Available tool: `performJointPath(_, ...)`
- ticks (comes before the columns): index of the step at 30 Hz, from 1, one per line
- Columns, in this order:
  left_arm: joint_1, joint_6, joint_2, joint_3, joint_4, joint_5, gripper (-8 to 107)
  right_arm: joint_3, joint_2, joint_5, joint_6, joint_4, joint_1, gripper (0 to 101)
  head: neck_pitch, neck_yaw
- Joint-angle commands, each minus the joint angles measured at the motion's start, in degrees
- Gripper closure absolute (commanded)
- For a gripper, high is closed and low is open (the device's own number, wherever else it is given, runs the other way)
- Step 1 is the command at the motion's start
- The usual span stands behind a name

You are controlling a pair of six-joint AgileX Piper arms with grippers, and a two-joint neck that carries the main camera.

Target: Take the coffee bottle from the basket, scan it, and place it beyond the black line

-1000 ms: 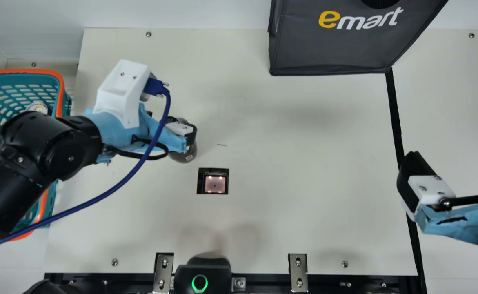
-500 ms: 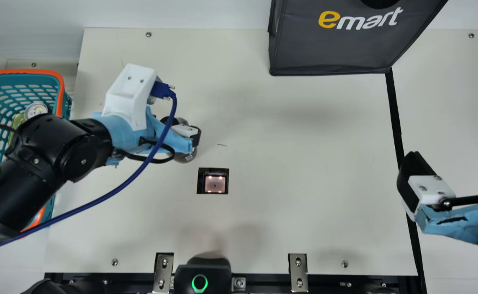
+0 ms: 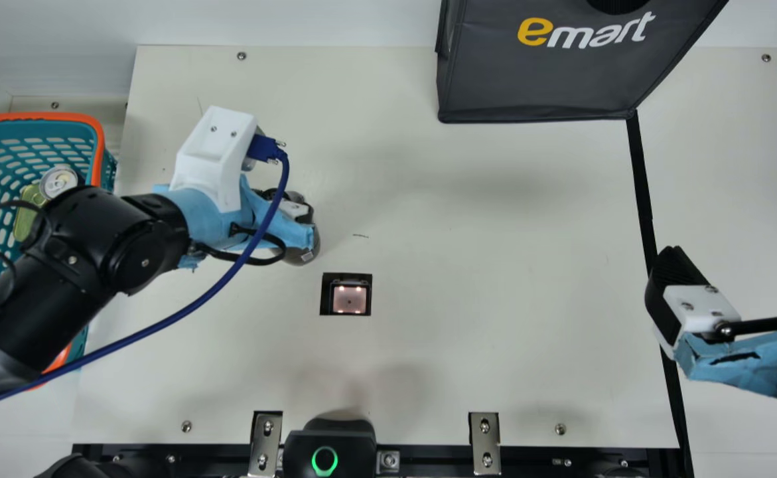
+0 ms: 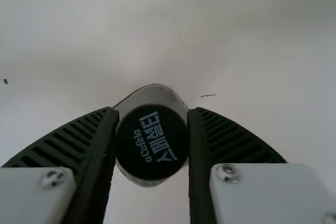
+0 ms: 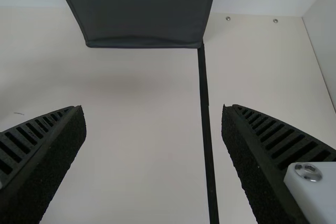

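Observation:
My left gripper (image 3: 287, 207) is left of centre in the main view, over the dark coffee bottle (image 3: 305, 254), which stands on the table left of and slightly above the scanner (image 3: 349, 299). In the left wrist view, the bottle's black cap (image 4: 152, 142) faces the camera between the ribbed fingers of my left gripper (image 4: 152, 140), which is closing on it. My right gripper (image 3: 736, 260) stands open at the right, near the black line (image 3: 641, 189). In the right wrist view, the right gripper (image 5: 153, 113) has nothing between its fingers; the black line (image 5: 206, 119) runs beyond them.
The teal basket (image 3: 99, 143) with its orange rim is at the left, partly under my left arm, with a can (image 3: 58, 180) and a green item (image 3: 24, 216) inside. A dark grey bag (image 3: 537, 79) stands at the back. A blue cable (image 3: 209, 289) trails from my left wrist.
My left arm has come down slightly and its gripper is closing on the bottle, which stays in place. The right arm has not moved.

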Motion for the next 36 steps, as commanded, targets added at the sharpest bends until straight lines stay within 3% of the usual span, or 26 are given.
performJointPath(1, 0.0, -0.1, 0.0, 0.1, -0.2, 0.0, 69, 0.0, 0.0, 0.0, 0.0, 0.0, 0.0, 10, -1.5, 0.0)
performJointPath(4, 0.0, 0.1, -0.1, 0.2, -0.3, -0.2, 89, 0.0, 0.0, 0.0, 0.0, 0.0, 0.0, 10, -1.5, 0.0)
performJointPath(36, 2.3, 26.7, -9.4, 3.6, -13.1, -0.1, 89, 0.0, 0.0, 0.0, 0.0, 0.0, 0.0, 10, -1.5, 0.0)
